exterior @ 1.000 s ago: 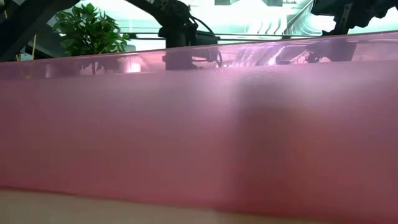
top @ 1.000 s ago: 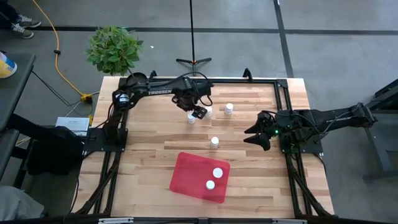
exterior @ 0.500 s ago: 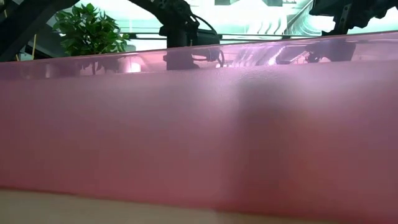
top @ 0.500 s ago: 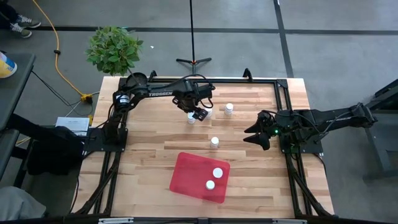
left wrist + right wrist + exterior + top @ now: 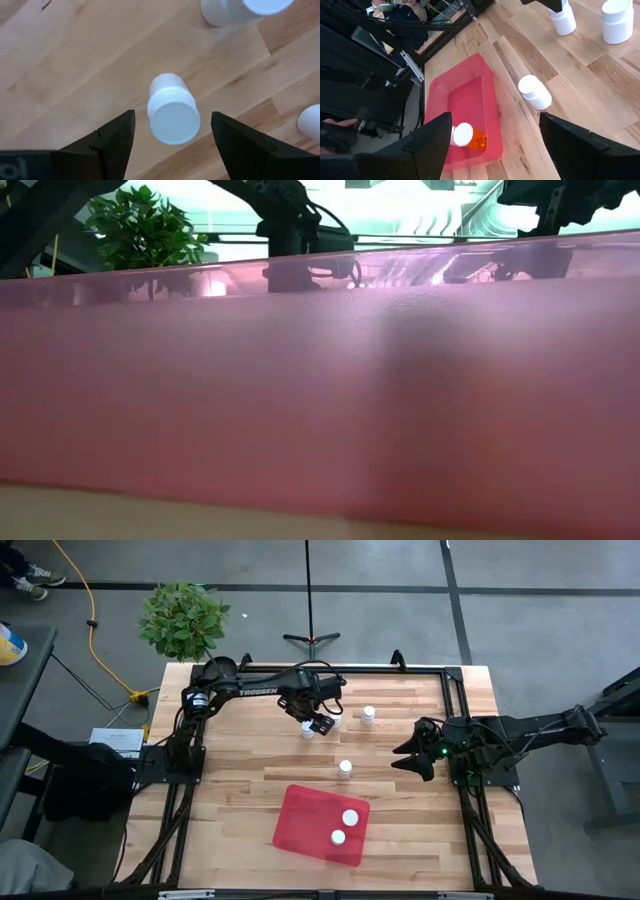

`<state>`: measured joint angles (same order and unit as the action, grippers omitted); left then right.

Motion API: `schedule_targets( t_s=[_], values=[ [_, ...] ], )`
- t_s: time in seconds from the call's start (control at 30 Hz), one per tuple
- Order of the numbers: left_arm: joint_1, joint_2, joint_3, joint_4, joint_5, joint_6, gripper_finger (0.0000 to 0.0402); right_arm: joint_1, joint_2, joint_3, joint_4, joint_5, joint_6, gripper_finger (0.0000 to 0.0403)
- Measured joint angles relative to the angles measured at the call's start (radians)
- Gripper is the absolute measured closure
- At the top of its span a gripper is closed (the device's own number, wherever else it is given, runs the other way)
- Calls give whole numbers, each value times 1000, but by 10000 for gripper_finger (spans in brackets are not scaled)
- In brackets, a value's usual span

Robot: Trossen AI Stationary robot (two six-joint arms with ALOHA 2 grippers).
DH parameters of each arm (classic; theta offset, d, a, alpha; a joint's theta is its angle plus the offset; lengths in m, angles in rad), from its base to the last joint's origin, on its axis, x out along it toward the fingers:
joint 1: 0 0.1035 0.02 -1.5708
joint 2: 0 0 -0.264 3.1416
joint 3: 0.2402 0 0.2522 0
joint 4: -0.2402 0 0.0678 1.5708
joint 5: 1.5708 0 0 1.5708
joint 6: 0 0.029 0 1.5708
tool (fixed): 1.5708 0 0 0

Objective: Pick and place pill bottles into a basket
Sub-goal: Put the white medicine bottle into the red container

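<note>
My left gripper (image 5: 320, 723) hangs open at the table's far middle, pointing down. In the left wrist view (image 5: 172, 145) its fingers stand on either side of an upright white-capped pill bottle (image 5: 172, 112) without touching it. Two more bottles stand close by (image 5: 235, 7) (image 5: 310, 120). A further bottle (image 5: 345, 769) stands alone at mid-table. The red tray (image 5: 322, 825) lies near the front edge with two bottles in it (image 5: 350, 818) (image 5: 338, 837), one of them orange-bodied (image 5: 470, 137). My right gripper (image 5: 405, 757) waits open and empty at the right.
A potted plant (image 5: 183, 618) stands past the table's far left corner. Black frame rails (image 5: 400, 667) run along the table's edges. In the low view the tray's wall (image 5: 320, 400) fills most of the picture and hides the bottles.
My left arm has held still over the far bottles. Its gripper stays open.
</note>
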<state>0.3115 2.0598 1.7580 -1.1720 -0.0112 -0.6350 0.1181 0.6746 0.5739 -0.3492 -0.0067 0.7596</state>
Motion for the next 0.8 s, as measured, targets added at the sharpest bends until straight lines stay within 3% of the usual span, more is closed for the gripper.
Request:
schedule_targets(
  t_s=[0.33, 0.8],
  values=[
    [0, 0, -84, 34, 28, 1, 108, 0, 0, 0, 2, 0, 3, 111],
    [-5, 0, -84, 127, 36, 7, 108, 0, 0, 0, 1, 0, 0, 111]
  ],
)
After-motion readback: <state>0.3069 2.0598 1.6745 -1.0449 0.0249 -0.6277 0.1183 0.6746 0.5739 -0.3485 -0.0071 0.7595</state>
